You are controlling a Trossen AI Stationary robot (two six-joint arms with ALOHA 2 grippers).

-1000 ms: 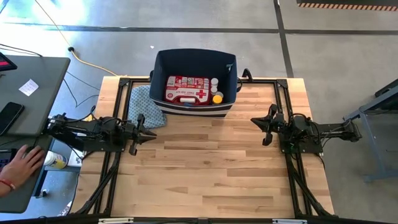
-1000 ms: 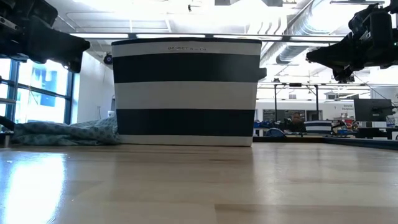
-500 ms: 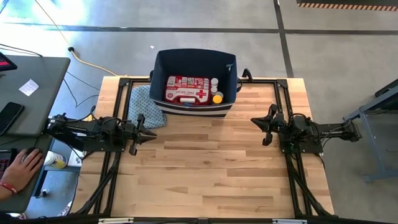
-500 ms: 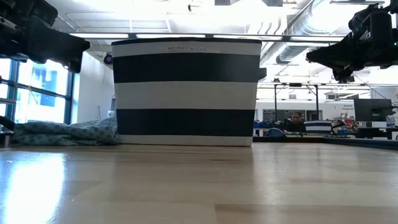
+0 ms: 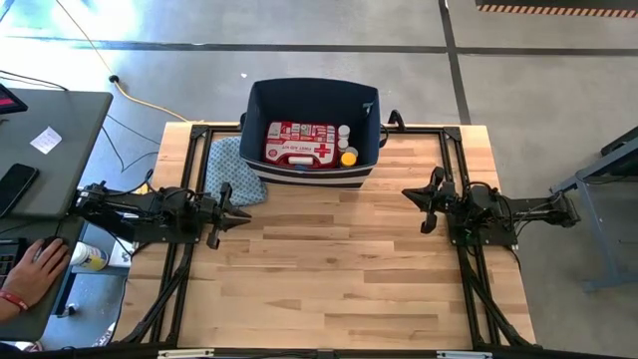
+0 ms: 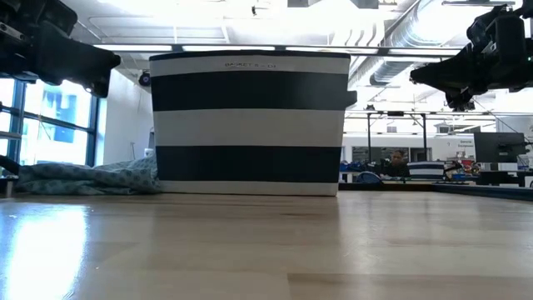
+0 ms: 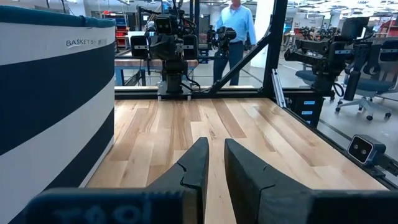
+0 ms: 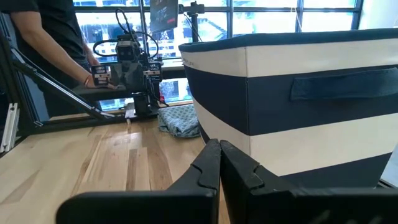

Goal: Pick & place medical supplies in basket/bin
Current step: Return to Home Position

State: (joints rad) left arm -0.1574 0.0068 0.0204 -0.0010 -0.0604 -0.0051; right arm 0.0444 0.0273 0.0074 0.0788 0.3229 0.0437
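Wooden surface (image 5: 329,269) carries the navy bin (image 5: 309,95) at its far edge, with the first-aid kit (image 5: 299,145) and small bottles (image 5: 344,135) inside it. Left gripper (image 7: 216,146) and right gripper (image 8: 219,144) hover at opposite sides, fingers (image 7: 194,165) nearly closed, empty. Homing well should mean parking both arms level, clear of the bin.

**What we cannot make out**

In the low view the wall of the basket (image 6: 250,125) hides all its contents and part of the cloth (image 6: 92,177). From above, the items (image 5: 345,146) beside the first-aid kit (image 5: 299,143) are too small for us to tell apart — white shapes, one yellow cap. In the left wrist view the person (image 7: 236,30) is cut off at the head by the picture's edge.
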